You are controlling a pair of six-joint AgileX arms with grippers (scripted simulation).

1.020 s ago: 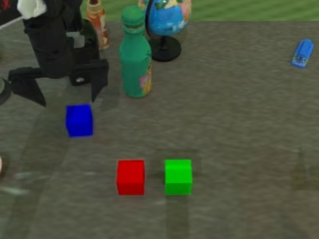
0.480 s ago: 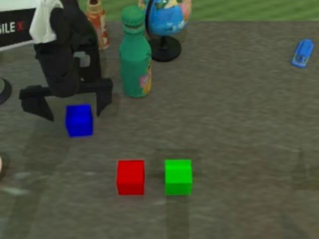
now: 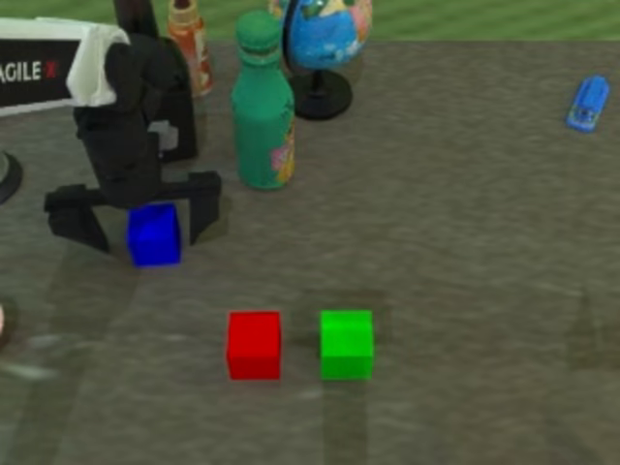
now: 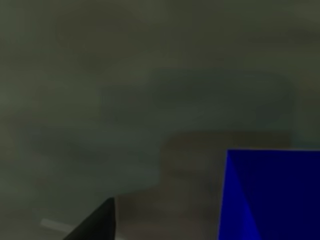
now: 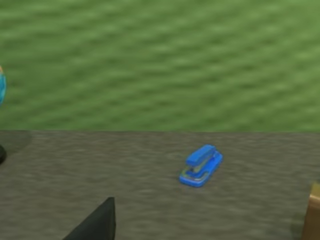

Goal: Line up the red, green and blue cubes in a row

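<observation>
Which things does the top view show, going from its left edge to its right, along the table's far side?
Orange bottle → teal bottle → globe → blue stapler.

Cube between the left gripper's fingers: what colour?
Deep blue cube, left gripper open around it; clearest in top view.

Black band on the left arm (image 3: 58, 68) lettered "AGILE X" in white with a red X, first letter cut by the frame edge, teal bottle (image 3: 263, 107) with a colourful label, no words legible, nothing else readable
</observation>
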